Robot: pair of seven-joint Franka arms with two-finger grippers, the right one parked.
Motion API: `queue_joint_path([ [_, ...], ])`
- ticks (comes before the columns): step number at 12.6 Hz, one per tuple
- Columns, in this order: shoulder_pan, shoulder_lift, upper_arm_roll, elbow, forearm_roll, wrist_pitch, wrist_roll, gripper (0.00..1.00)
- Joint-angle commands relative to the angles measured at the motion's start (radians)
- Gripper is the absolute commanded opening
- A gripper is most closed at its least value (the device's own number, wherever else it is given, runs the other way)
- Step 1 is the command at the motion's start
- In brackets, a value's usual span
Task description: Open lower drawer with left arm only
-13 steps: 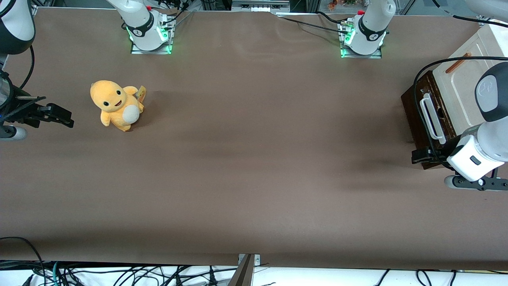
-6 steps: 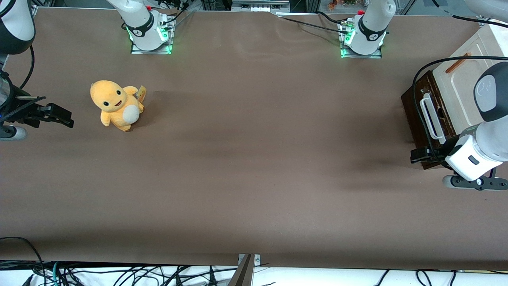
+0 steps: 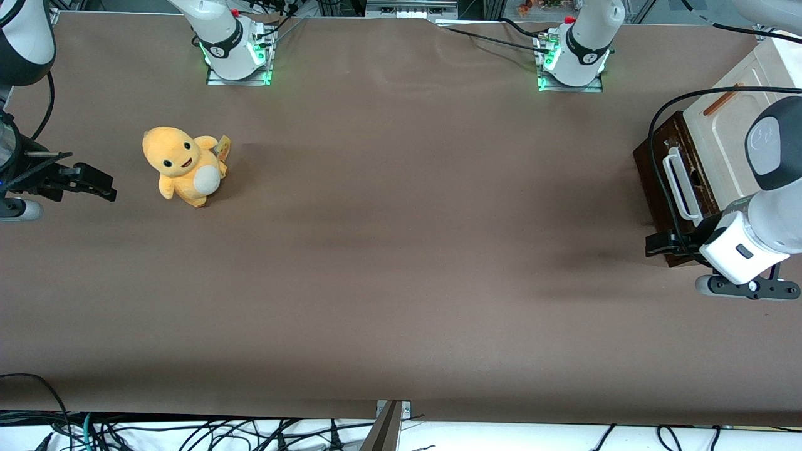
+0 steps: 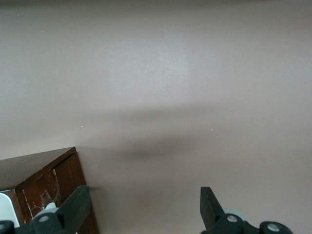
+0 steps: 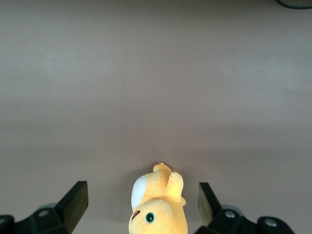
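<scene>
The lower drawer point(image 3: 655, 164) has a dark brown front and a white loop handle point(image 3: 678, 186); it stands at the working arm's end of the table. My left arm's gripper point(image 3: 663, 242) is at the drawer front's corner nearest the front camera, just past the near end of the handle. In the left wrist view the gripper point(image 4: 143, 207) is open and holds nothing. One black finger point(image 4: 77, 204) is above the drawer's brown corner point(image 4: 44, 178), and the other finger point(image 4: 207, 202) is over bare table. A bit of the white handle point(image 4: 7, 210) shows beside the corner.
A cream-white panel with a thin orange-brown handle point(image 3: 723, 99) sits above the drawer. A black cable point(image 3: 653, 128) loops from the arm over the drawer front. A yellow plush toy point(image 3: 182, 164) stands toward the parked arm's end and shows in the right wrist view point(image 5: 157, 210).
The left arm's wrist and gripper have shifted slightly toward the parked arm's end of the table, staying at the drawer's near corner. The drawer has not visibly moved.
</scene>
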Motion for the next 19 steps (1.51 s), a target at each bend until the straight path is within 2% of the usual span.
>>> queue_joint_path([
  [1, -0.002, -0.029, -0.004, -0.02, 0.006, -0.022, 0.023, 1.0],
  [13, -0.011, -0.021, -0.002, -0.03, 0.024, -0.097, 0.011, 1.0],
  [14, -0.014, -0.021, -0.004, -0.031, 0.044, -0.11, 0.007, 1.0],
  [16, -0.054, -0.018, -0.004, -0.039, 0.133, -0.119, -0.021, 1.0],
  [19, -0.117, 0.0, -0.004, -0.043, 0.234, -0.186, -0.194, 1.0],
])
